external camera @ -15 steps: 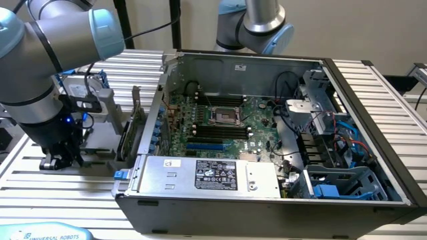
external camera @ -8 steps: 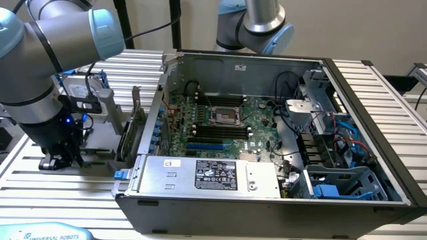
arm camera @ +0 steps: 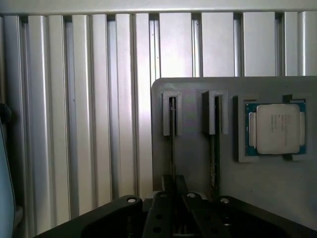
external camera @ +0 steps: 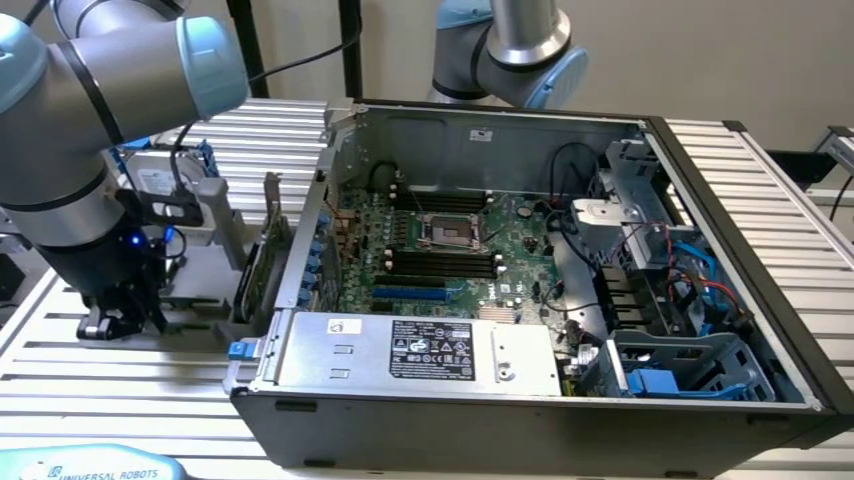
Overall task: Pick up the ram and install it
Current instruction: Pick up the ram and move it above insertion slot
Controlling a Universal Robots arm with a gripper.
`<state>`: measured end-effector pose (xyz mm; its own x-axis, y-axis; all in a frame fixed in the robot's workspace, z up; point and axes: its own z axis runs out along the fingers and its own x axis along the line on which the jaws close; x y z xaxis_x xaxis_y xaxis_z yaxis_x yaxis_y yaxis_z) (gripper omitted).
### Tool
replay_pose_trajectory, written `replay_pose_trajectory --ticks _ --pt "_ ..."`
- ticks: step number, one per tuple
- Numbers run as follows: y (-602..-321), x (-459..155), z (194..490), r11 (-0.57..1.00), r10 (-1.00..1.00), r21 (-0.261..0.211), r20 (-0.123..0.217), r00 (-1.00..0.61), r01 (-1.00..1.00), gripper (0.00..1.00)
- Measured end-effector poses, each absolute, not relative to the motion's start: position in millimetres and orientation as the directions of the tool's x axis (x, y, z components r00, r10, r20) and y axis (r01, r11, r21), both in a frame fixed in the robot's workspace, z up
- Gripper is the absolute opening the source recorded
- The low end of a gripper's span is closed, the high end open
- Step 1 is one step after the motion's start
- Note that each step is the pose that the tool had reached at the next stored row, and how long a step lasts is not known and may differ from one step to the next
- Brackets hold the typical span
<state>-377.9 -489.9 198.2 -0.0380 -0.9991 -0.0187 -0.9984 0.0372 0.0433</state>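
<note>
A grey robot arm (external camera: 67, 150) reaches down at the exterior view's left, its black jaws low at a grey holder (external camera: 200, 290) on the ribbed metal tabletop (external camera: 120, 385). Just beside the holder, a green card (external camera: 271, 255) with a metal bracket stands upright against the open computer case (external camera: 534, 425). Inside the case lies the motherboard (external camera: 514, 235) with its row of black slots (external camera: 434, 262). A labelled power supply (external camera: 427, 350) sits along the near wall. A second arm (external camera: 514, 50) rises behind the case.
</note>
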Motion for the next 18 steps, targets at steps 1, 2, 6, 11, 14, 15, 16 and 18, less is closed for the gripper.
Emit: replay_pose_trajectory --ticks 1,2,6,11,14,15,16,18 --pt "-490 -378 199 0.037 -0.999 0.043 -0.019 -0.038 -0.998 0.13" --pt "-490 -378 201 0.037 -0.999 0.043 -0.019 -0.038 -0.998 0.13" --pt "-490 -378 212 0.037 -0.999 0.043 -0.019 -0.038 -0.998 0.13" --pt "-490 -378 234 0.037 -0.999 0.043 -0.019 -0.038 -0.998 0.13" --pt "-490 -378 247 0.037 -0.999 0.043 -0.019 -0.038 -0.998 0.13" --pt "-490 -378 252 0.037 -0.999 0.043 -0.019 -0.038 -0.998 0.13" --pt "-490 -378 256 0.037 -0.999 0.043 -0.019 -0.038 -0.998 0.13" --pt "-490 -378 265 0.037 -0.999 0.043 -0.019 -0.038 -0.998 0.13"
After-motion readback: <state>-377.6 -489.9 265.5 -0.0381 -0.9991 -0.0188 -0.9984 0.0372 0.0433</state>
